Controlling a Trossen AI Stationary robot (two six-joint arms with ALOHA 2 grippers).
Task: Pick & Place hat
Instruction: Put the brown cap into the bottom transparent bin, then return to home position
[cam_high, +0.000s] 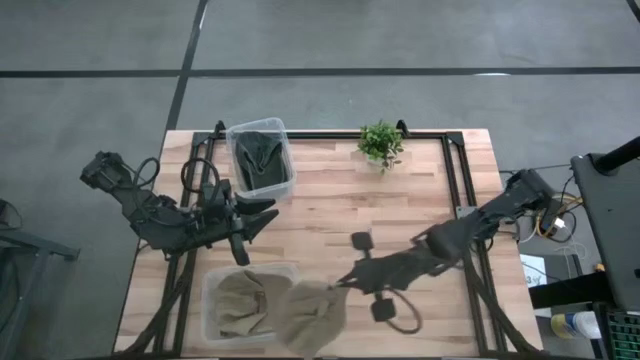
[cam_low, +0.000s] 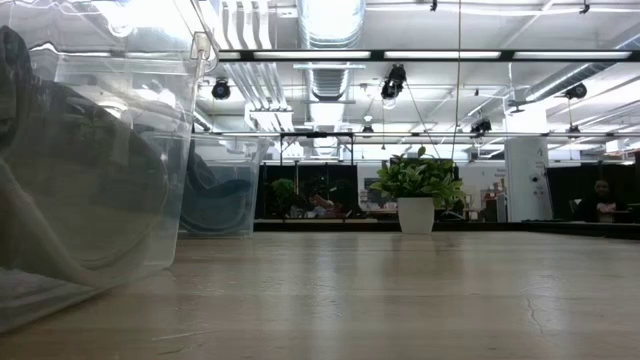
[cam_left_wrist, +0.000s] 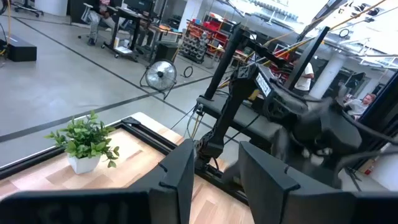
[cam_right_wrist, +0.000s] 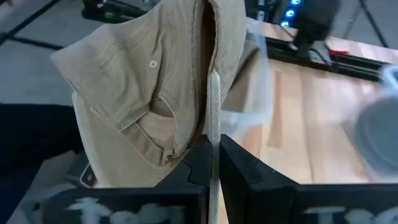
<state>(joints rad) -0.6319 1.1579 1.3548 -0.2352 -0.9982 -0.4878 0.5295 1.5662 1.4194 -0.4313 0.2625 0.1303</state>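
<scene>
A tan hat (cam_high: 312, 318) is at the near edge of the table, beside the right wall of a clear bin (cam_high: 212, 322) that holds more tan hats (cam_high: 240, 300). My right gripper (cam_high: 343, 283) reaches it from the right and is shut on it. In the right wrist view the hat (cam_right_wrist: 149, 81) fills the space ahead of the right gripper (cam_right_wrist: 213, 163). My left gripper (cam_high: 262, 217) waits open over the table's left middle, touching nothing. Its fingers are spread in the left wrist view (cam_left_wrist: 214, 180). The low view shows neither gripper. My right gripper pinches a thin pale edge of the tan hat (cam_right_wrist: 213, 112) between its two fingers. The fingers come from the table's right and slant toward the near-left. The hat's crumpled body (cam_right_wrist: 124, 68) bunches beyond the fingertips, next to the bin's clear rim (cam_right_wrist: 260, 115).
A second clear bin (cam_high: 262, 152) with dark hats stands at the far left-centre. A small potted plant (cam_high: 381, 142) stands at the far edge. Black frame rails (cam_high: 452, 180) run along both table sides. In the low view the near bin (cam_low: 90, 170) is at the left and bare wood (cam_low: 420, 290) at the right.
</scene>
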